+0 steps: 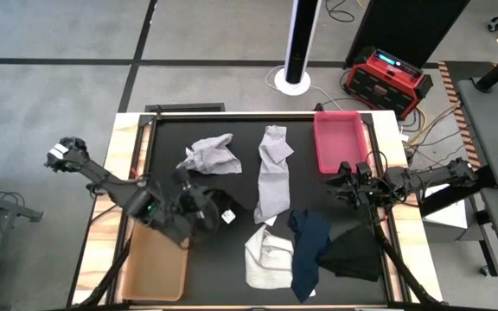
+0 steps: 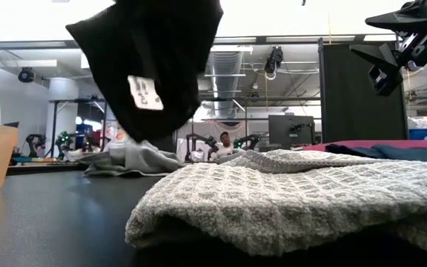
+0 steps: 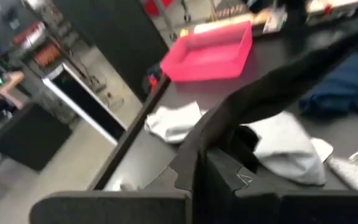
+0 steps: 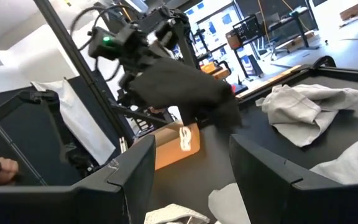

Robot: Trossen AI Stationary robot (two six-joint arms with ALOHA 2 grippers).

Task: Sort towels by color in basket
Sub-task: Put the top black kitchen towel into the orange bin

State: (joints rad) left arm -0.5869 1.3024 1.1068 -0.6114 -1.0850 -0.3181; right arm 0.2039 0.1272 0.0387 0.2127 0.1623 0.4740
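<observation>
High view: left gripper [image 1: 199,207] fingers clamp black towel [image 1: 219,210] aloft.

white tag [image 2: 144,93] on black towel [image 2: 161,52], print unreadable

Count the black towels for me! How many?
2. One black towel hangs off the table in the left gripper, beside the tan basket. The other black towel lies near the table's front right corner. More could be hidden.

Left gripper [image 1: 204,207] clamped and raised; right gripper [image 1: 346,183] parted, hovering.
</observation>
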